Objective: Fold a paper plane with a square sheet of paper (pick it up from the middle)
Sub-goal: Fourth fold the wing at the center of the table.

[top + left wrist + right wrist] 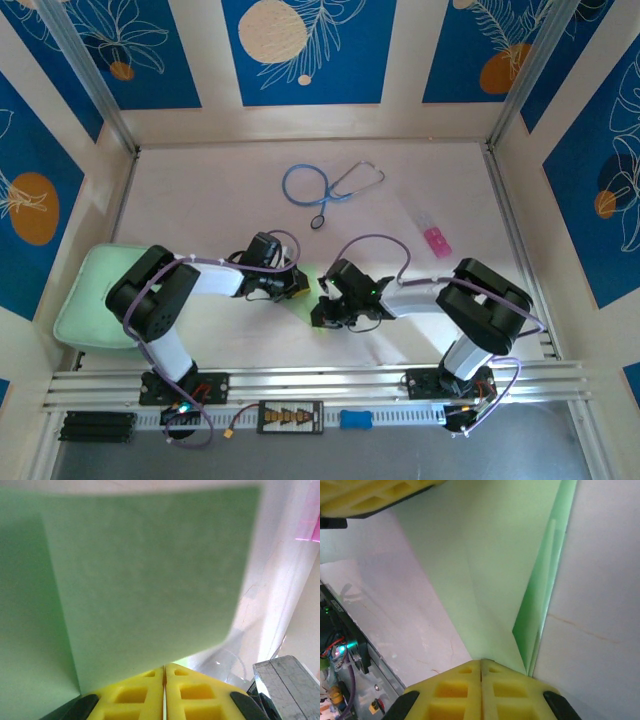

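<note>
Green paper (305, 300) sits mid-table between both arms. The left gripper (287, 284) is pinched shut on its 9 o'clock edge and the right gripper (322, 305) is clamped at 6 o'clock, so the right one's nearer the front.

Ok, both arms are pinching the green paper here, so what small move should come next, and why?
Probably press the square sheet of paper down on the table and sharpen its fold. The left gripper and right gripper both have jaws closed at the sheet's edge, the folded flap beside the right gripper looks loose rather than flat, and no dart shape exists yet.
</note>
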Controlling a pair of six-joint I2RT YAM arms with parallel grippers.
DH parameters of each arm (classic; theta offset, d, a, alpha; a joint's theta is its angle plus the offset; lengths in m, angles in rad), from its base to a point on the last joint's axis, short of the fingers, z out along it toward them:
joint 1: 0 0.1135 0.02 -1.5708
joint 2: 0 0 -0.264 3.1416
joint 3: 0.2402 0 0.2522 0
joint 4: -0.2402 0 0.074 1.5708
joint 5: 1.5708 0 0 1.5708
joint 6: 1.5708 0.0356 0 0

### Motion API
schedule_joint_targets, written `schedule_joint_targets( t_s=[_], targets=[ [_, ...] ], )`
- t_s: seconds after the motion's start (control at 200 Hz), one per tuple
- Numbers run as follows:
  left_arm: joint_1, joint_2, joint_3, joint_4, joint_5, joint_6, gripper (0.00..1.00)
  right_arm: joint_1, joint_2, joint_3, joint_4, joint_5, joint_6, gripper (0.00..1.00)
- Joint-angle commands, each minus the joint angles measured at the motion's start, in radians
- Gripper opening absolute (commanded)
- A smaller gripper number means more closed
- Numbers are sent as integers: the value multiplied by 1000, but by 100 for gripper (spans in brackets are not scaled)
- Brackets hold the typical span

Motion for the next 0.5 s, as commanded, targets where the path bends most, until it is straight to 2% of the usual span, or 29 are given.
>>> schedule_joint_targets(
  t_s=[0.0,0.235,0.495],
  targets=[
    [10,25,-27,-47,-45,-3,11,9,-4,-52,-22,-15,37,9],
    [11,27,-33,-39,-46,-8,12,26,-25,-144,67,-36,84,8],
    [11,23,-41,-37,-52,-12,11,62,-98,-208,16,-28,92,8]
  ],
)
